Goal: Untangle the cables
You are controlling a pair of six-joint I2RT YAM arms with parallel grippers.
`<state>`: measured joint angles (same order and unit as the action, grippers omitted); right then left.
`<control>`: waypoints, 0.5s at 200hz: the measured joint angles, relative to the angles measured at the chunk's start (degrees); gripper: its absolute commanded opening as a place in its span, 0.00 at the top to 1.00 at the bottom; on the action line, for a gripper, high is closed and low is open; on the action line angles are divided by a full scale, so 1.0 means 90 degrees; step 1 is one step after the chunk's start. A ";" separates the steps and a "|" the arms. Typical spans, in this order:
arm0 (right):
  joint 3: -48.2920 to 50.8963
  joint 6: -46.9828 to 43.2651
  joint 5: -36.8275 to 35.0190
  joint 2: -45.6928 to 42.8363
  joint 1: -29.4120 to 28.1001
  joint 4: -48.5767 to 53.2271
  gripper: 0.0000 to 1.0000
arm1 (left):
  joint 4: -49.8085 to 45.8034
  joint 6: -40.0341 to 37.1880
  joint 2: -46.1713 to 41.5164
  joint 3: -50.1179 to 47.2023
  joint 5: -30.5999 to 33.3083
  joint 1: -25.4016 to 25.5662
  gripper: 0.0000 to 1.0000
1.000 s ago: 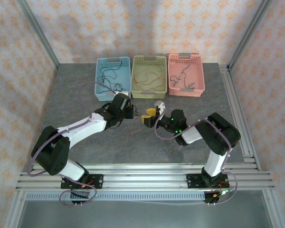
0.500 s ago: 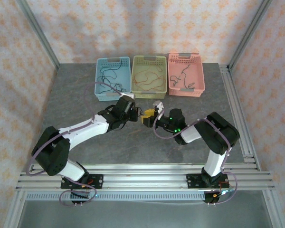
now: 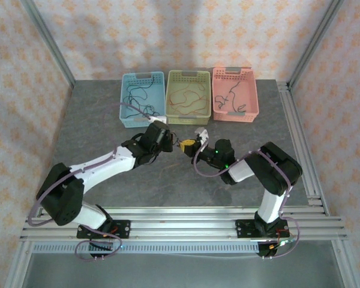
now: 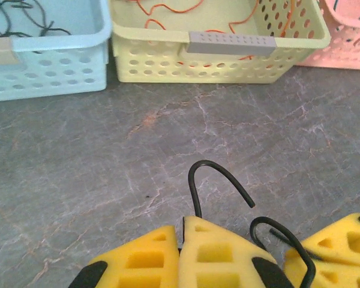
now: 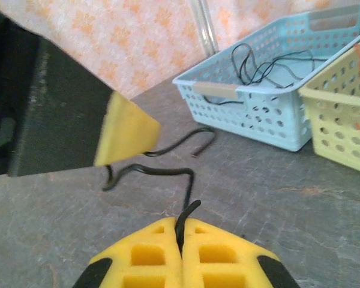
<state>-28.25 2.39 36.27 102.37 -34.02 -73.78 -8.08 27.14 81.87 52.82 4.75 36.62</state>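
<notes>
A short black cable [image 4: 219, 174] hangs over the grey table [image 3: 96, 120] in front of the baskets, held at both ends. My left gripper [image 4: 181, 231] is shut on one end of it, and the free tip curls up past the yellow fingers. My right gripper [image 5: 181, 225] is shut on the other end of the black cable [image 5: 162, 171], which bends toward the left gripper's yellow finger [image 5: 126, 132]. In the top view the left gripper [image 3: 170, 143] and right gripper [image 3: 187, 146] stand almost tip to tip. More black cables [image 3: 138, 96] lie in the blue basket, orange-red ones [image 3: 186, 99] in the green basket.
Three baskets stand in a row at the back: blue [image 3: 143, 122], green [image 3: 188, 119] and pink [image 3: 234, 115], the pink one holding a dark cable [image 3: 231, 96]. The blue basket's wall [image 5: 270, 114] is close ahead of the right gripper. Metal frame rails run along the table's right edge [image 3: 297, 138].
The left gripper has barely moved. The right gripper has stayed in place. The left stays shut on the cable, and the right has just closed on it.
</notes>
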 measured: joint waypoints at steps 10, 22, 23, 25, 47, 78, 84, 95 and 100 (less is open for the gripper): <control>0.0095 0.0066 -0.0138 -0.0002 0.0034 -0.0233 1.00 | 0.0022 0.0177 -0.0253 -0.0177 0.0087 0.0002 1.00; 0.0185 0.0143 -0.0301 -0.0039 0.0095 -0.0408 1.00 | 0.0124 0.0393 -0.0624 -0.0469 0.0170 -0.0019 1.00; 0.0192 0.0155 -0.0311 -0.0041 0.0102 -0.0420 1.00 | 0.0134 0.0410 -0.0653 -0.0491 0.0170 -0.0024 1.00; 0.0202 0.0182 -0.0342 -0.0051 0.0112 -0.0437 1.00 | 0.0158 0.0464 -0.0729 -0.0554 0.0172 -0.0032 1.00; 0.0338 0.0359 -0.0590 -0.0226 0.0267 -0.0648 1.00 | 0.0342 0.0840 -0.1360 -0.1025 0.0187 -0.0165 1.00; 0.0474 0.0505 -0.0835 -0.0420 0.0287 -0.0843 1.00 | 0.0525 0.1241 -0.2030 -0.1421 0.0155 -0.0330 1.00; 0.0508 0.0517 -0.0891 -0.0449 0.0287 -0.0874 1.00 | 0.0539 0.1311 -0.2154 -0.1481 0.0124 -0.0374 1.00; 0.0559 0.0544 -0.0996 -0.0500 0.0287 -0.0928 1.00 | 0.0549 0.1394 -0.2344 -0.1564 0.0034 -0.0440 1.00; 0.0583 0.0546 -0.1037 -0.0525 0.0287 -0.0942 1.00 | 0.0551 0.1418 -0.2414 -0.1593 -0.0005 -0.0464 1.00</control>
<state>-23.00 7.31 26.94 97.65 -31.44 -82.26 -3.11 39.90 60.14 38.48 4.71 32.45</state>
